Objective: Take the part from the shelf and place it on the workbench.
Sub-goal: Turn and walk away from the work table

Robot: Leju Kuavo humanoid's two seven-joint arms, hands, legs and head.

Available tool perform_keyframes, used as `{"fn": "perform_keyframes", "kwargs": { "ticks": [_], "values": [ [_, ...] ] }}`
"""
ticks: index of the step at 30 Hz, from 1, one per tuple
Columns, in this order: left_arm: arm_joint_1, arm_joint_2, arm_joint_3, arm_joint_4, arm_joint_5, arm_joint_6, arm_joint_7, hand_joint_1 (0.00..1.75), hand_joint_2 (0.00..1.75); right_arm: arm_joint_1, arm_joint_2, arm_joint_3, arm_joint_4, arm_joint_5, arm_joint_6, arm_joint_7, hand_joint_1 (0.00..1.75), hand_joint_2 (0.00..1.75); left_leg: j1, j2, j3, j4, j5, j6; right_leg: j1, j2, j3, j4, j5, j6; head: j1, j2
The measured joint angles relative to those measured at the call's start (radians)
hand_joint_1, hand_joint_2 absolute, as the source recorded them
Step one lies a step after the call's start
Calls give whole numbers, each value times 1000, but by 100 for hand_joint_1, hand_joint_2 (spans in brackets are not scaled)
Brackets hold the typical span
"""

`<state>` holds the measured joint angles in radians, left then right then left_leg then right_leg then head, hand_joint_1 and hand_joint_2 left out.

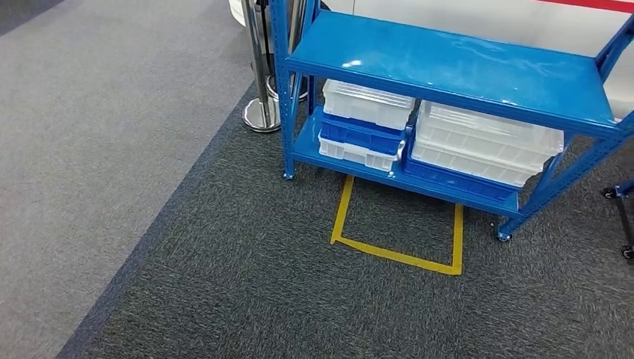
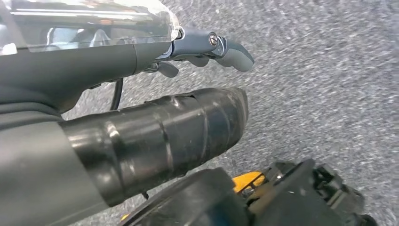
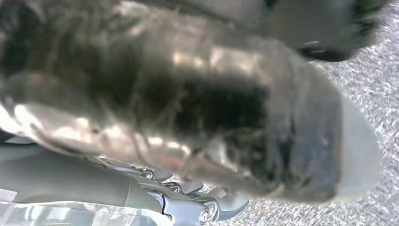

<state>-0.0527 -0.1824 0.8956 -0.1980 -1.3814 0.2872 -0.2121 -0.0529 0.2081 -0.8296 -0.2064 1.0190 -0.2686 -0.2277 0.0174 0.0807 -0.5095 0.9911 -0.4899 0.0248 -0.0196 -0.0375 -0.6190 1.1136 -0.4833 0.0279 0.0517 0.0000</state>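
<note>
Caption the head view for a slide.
Blue shelf with stacked white and blue bins on grey carpet, yellow tape outline on the floor in front.

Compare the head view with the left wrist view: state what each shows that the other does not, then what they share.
Head view alone: the blue shelf, white bins and blue bins stacked on its lower level, a yellow tape outline on the floor before it, and a chrome post base beside it.
Left wrist view alone: the left hand close up, holding nothing, with its thick thumb stretched out.
Shared: the grey carpet.
</note>
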Motion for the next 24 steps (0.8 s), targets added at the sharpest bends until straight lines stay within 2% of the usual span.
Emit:
{"fn": "perform_keyframes", "kwargs": {
  "ticks": [1, 2, 3, 4, 5, 7, 9, 10, 11, 12, 13, 14, 15, 16, 18, 20, 21, 22, 24],
  "values": [
    [0, 0, 1, 0, 0, 0, -1, 0, 0, -2, 0, 0, 0, 1, 0, 0, 0, 0, -2, 9, 3, 2, -5, -6, 3, -15, 26, -50, 14, -6, 0, 0],
    [-1, 0, 3, 0, 0, -1, -1, 0, 0, -3, 0, 1, 0, 2, 0, 0, 0, 0, -5, 17, 5, 3, -9, -12, 7, -24, 39, -76, 17, -13, -1, 0],
    [-3, 0, 4, 0, 1, -2, -1, 0, 0, -4, 0, 1, 0, 2, 0, 0, 0, 0, -8, 26, 9, 3, -13, -19, 11, -24, 42, -86, 14, -20, -2, 0],
    [-5, 1, 5, 0, 2, -5, -2, 0, 0, -3, 0, 1, 0, 4, 0, 0, 0, 0, -8, 34, 14, 2, -15, -24, 10, -12, 41, -87, 14, -27, -2, 0],
    [-8, 1, 6, 0, 4, -9, -1, 0, 0, -1, 0, 1, 0, 5, 0, 0, 0, 0, -6, 32, 18, 5, -20, -29, 9, -2, 43, -89, 15, -33, -2, 0],
    [-9, 2, 7, 0, 8, -16, -1, 0, 0, -1, 0, 1, 0, 8, 1, 0, 0, 0, 0, -7, 4, 55, -58, -37, 3, 18, 46, -95, 20, -47, -3, 0],
    [-6, 3, 9, 0, 12, -19, 2, 0, 0, -4, 0, 2, 0, 12, 1, 0, 0, 0, 3, -56, -51, 178, -126, -42, 1, 40, 45, -97, 24, -56, -3, 0],
    [-4, 3, 9, 0, 12, -21, 5, 0, 0, -4, 0, 3, 0, 13, 2, 0, 0, 0, 4, -65, -85, 244, -152, -44, 2, 53, 44, -96, 24, -57, -3, 0],
    [-2, 3, 10, 0, 13, -23, 6, 0, 0, -4, 0, 4, 0, 14, 3, 0, 0, 0, 4, -70, -110, 288, -159, -45, 3, 67, 44, -95, 24, -57, -3, 0],
    [-1, 3, 10, 0, 13, -25, 8, 0, 0, -4, 0, 4, 0, 14, 5, 0, 0, 0, 4, -72, -120, 296, -145, -45, 4, 81, 44, -93, 24, -57, -3, 0],
    [-1, 3, 10, 0, 13, -27, 8, 0, 0, -4, 0, 5, 0, 15, 6, 0, 0, 0, 4, -74, -112, 262, -111, -43, 4, 96, 45, -91, 23, -57, -3, 0],
    [-1, 3, 10, 0, 13, -29, 7, 0, 0, -4, 0, 5, 0, 15, 6, 1, 0, 0, 4, -83, -89, 198, -66, -40, 4, 109, 46, -89, 22, -56, -3, 0],
    [-1, 4, 10, 0, 13, -31, 6, 0, 0, -5, 0, 5, 0, 16, 7, 1, 0, 0, 4, -103, -63, 127, -30, -36, 5, 122, 45, -86, 21, -53, -3, 0],
    [-1, 4, 11, 0, 14, -32, 6, 0, 0, -5, 0, 6, 1, 16, 8, 1, 0, 0, 5, -121, -43, 71, -7, -32, 6, 135, 43, -83, 20, -49, -3, 0],
    [-2, 6, 12, 0, 14, -33, 4, 0, 0, -5, 1, 6, 1, 17, 9, 2, 0, 0, 2, -141, -28, 25, 1, -27, 4, 153, 36, -80, 21, -36, -3, 0],
    [-5, 7, 13, 0, 14, -34, 1, 0, 0, -2, 0, 6, 1, 17, 10, 3, 0, 0, 0, -124, -24, 18, 6, -17, -1, 162, 32, -81, 23, -21, -3, 0],
    [-6, 8, 13, 0, 13, -36, -1, 0, 0, 0, 0, 6, 1, 18, 10, 4, 0, 0, 0, -114, -21, 12, 11, -10, -1, 148, 27, -72, 17, -16, -2, 0],
    [-6, 8, 13, 0, 13, -37, -3, 0, 0, 1, 0, 6, 1, 18, 10, 4, 0, 0, 2, -102, -18, 5, 15, -1, 0, 123, 15, -47, 0, -12, -1, 0],
    [-4, 8, 14, 0, 14, -41, -5, 0, 0, 0, -1, 6, 1, 20, 10, 4, 0, 0, 2, -78, -17, -2, 20, 8, 3, 66, -34, 54, -59, -7, 0, 0]
  ]
}}
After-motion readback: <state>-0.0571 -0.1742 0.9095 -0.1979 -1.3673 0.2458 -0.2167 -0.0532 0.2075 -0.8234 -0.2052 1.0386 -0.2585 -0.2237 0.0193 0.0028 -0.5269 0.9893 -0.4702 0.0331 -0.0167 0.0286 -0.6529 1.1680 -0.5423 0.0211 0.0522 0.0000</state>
